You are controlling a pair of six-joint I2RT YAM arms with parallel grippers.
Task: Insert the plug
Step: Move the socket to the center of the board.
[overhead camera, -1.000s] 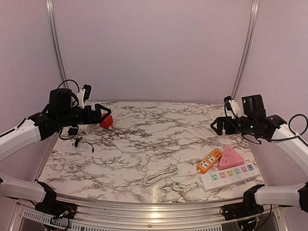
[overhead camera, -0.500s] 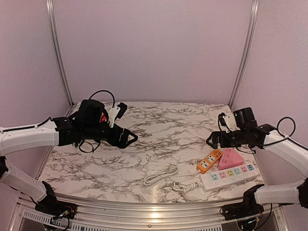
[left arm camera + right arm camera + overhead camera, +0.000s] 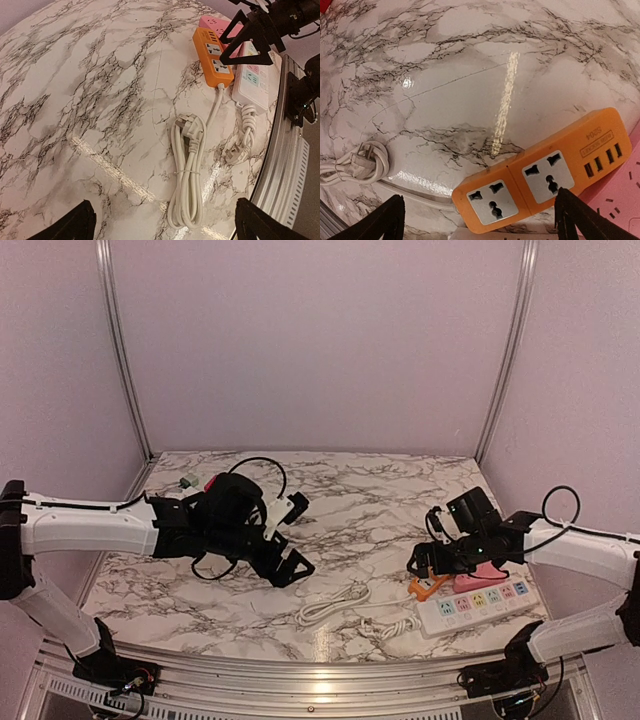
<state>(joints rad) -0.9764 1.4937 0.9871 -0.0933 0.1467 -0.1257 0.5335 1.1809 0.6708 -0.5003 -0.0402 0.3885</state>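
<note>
Plug and sockets all lie unheld on the marble table [image 3: 360, 490], so by my reading this is the reach-in, before any grasp. Both arms stretch low over the near half. The left gripper [image 3: 292, 568] has its jaws spread wide with nothing between them and hangs still short of the coiled cord. The right gripper [image 3: 422, 565] is just as wide and just as empty, poised over the near end of the orange strip.

At the right-hand front sit three strips side by side: the long white strip [image 3: 252, 80] nearest the edge, the orange strip [image 3: 535, 175] beside it, and the pink strip [image 3: 215, 22] behind.

Running from the orange strip, the white cord [image 3: 185, 185] lies bundled in a long loop, and the plug [image 3: 192, 127] rests flat on the marble at the top of that loop, well apart from any socket.

Next, I'd say, the left arm must drop onto the plug body, pinch it across its sides, and lift it clear of the coil. Which socket is meant I cannot tell; the right arm looks placed to steady a strip.
</note>
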